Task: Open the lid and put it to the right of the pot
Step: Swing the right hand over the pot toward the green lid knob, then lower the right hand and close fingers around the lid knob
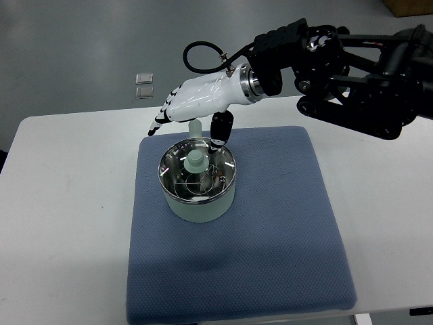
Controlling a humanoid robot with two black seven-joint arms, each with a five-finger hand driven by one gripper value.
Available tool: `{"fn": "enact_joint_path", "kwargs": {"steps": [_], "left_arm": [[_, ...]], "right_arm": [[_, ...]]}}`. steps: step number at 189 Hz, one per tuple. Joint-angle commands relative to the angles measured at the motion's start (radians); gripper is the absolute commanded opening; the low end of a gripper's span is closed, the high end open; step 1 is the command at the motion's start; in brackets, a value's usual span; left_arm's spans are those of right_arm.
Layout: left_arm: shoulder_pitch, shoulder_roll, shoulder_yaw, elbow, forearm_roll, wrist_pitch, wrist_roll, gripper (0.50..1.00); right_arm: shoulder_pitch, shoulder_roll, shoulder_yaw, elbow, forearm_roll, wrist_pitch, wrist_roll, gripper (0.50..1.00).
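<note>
Above the pot (198, 203) — right robot hand (193, 101), fingers spread, holding nothing, thumb near the lid (197, 169) rim

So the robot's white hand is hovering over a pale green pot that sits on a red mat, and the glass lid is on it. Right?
Nearly. The top view shows the mat is blue, not red. The rest holds: the right hand hovers over the pale green pot, with the glass lid on it.

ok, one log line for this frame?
right hand: open, above pot's far rim, holding nothing | glass lid: on pot | pot: on blue mat | left arm: out of view
</note>
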Motion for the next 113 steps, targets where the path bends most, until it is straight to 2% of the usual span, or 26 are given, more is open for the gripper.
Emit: {"fn": "enact_joint_path", "kwargs": {"steps": [1,41,59,77,113], "left_arm": [[0.000,0.000,0.000,0.000,0.000,0.000,0.000,1.000],[0.000,0.000,0.000,0.000,0.000,0.000,0.000,1.000],[0.000,0.000,0.000,0.000,0.000,0.000,0.000,1.000],[0.000,0.000,0.000,0.000,0.000,0.000,0.000,1.000],[0.000,0.000,0.000,0.000,0.000,0.000,0.000,1.000]], "right_arm": [[0.006,0.011,-0.015,-0.015,-0.029,0.001,-0.002,0.829],[0.003,0.036,-0.044,-0.036,-0.046,-0.001,-0.006,0.803],[0.000,0.044,-0.045,-0.041,-0.050,-0.001,-0.006,0.803],[-0.005,0.062,-0.047,-0.045,-0.053,-0.001,-0.033,0.803],[-0.010,0.062,-0.054,-0.047,-0.102,-0.001,-0.033,0.803]]}}
